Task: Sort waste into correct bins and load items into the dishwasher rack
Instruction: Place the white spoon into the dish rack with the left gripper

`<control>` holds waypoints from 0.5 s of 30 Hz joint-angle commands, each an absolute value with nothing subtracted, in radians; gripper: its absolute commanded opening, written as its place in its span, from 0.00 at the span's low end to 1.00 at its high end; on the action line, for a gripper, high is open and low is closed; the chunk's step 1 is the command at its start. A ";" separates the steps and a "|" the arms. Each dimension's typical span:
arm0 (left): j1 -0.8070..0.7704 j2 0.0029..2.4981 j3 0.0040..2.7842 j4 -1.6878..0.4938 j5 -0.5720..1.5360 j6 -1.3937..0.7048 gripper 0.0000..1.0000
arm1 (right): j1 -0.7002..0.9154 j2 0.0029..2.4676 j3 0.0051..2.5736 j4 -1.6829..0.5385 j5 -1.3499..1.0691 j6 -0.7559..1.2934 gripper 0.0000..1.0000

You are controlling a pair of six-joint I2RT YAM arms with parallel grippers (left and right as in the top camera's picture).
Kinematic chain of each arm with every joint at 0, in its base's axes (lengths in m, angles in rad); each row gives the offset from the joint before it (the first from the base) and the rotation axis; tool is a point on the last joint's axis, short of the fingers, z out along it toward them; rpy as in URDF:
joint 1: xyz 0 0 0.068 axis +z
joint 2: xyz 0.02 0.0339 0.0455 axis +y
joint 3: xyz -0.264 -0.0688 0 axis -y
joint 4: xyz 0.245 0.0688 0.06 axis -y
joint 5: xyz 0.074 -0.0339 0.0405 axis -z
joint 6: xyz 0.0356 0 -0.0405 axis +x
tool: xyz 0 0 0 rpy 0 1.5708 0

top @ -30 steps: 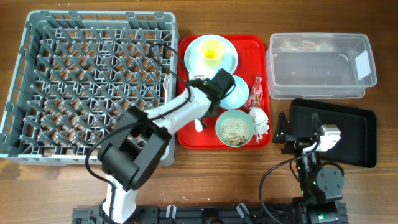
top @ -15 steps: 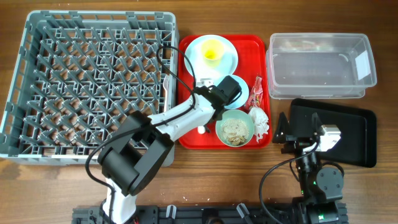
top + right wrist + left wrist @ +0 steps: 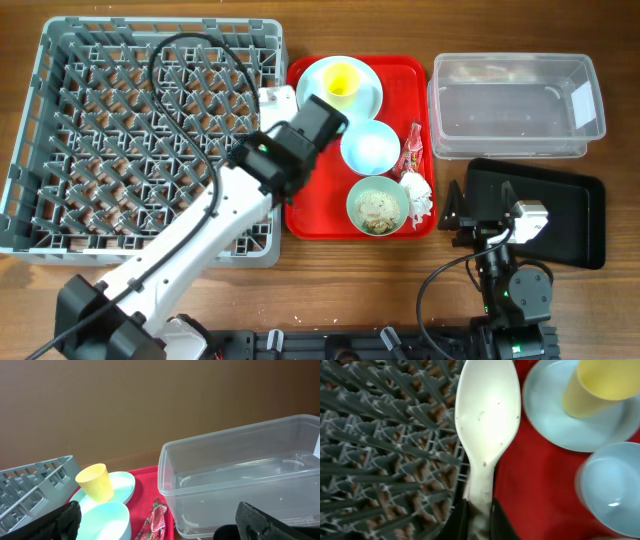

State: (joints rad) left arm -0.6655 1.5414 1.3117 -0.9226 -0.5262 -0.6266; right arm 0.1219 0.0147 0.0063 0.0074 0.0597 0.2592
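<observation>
Overhead: the left gripper (image 3: 292,108) holds the white spoon (image 3: 271,98) over the dishwasher rack's (image 3: 60,60) right rim, just beside the red tray (image 3: 300,215). The right gripper (image 3: 470,215) rests at the black tray's (image 3: 570,215) left edge.
Left wrist: fingers (image 3: 457,519) pinch the spoon's handle, with bare pegs lying leftward.
Right wrist: fingers (image 3: 65,520) are spread wide and empty, facing the clear tub (image 3: 240,475) and yellow cup (image 3: 95,481).

I note: brown wooden table (image 3: 330,280) carries grey pegged plastic crate (image 3: 150,26), flat red tray (image 3: 330,228). Clear plastic tub (image 3: 515,62), shallow black tray (image 3: 572,222) too.
</observation>
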 commanded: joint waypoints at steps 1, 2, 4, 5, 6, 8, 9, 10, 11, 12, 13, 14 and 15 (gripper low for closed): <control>-0.579 1.560 1.320 -0.937 -0.451 -0.437 0.04 | 0.126 0.010 0.006 0.012 0.051 0.251 1.00; -0.552 1.560 1.320 -0.937 -0.390 -0.389 0.04 | 0.126 0.010 0.006 0.012 0.051 0.251 1.00; -0.488 1.561 1.320 -0.949 -0.281 -0.340 0.04 | 0.126 0.010 0.006 0.012 0.051 0.251 1.00; -0.459 1.568 1.320 -0.958 -0.238 -0.339 0.05 | 0.126 0.010 0.006 0.012 0.051 0.251 1.00; -0.443 1.580 1.316 -0.966 -0.239 -0.339 0.05 | 0.126 0.010 0.006 0.012 0.051 0.251 1.00; -0.428 1.603 1.296 -0.962 -0.236 -0.340 0.06 | 0.126 0.010 0.006 0.012 0.051 0.251 1.00; -0.427 1.617 1.283 -0.955 -0.236 -0.340 0.06 | 0.126 0.010 0.006 0.012 0.051 0.251 1.00; -0.427 1.631 1.277 -0.955 -0.236 -0.340 0.11 | 0.126 0.010 0.006 0.012 0.051 0.251 1.00; -0.427 1.639 1.277 -0.954 -0.236 -0.340 0.21 | 0.126 0.010 0.006 0.012 0.051 0.251 1.00; -0.427 1.640 1.277 -0.951 -0.236 -0.340 0.26 | 0.126 0.010 0.006 0.012 0.051 0.251 1.00; -0.427 1.637 1.277 -0.944 -0.237 -0.340 0.33 | 0.126 0.010 0.006 0.012 0.051 0.251 1.00; -0.427 1.636 1.277 -0.939 -0.247 -0.344 0.36 | 0.126 0.010 0.006 0.012 0.051 0.251 1.00; -0.427 1.634 1.279 -0.931 -0.281 -0.344 0.39 | 0.126 0.010 0.006 0.012 0.051 0.251 1.00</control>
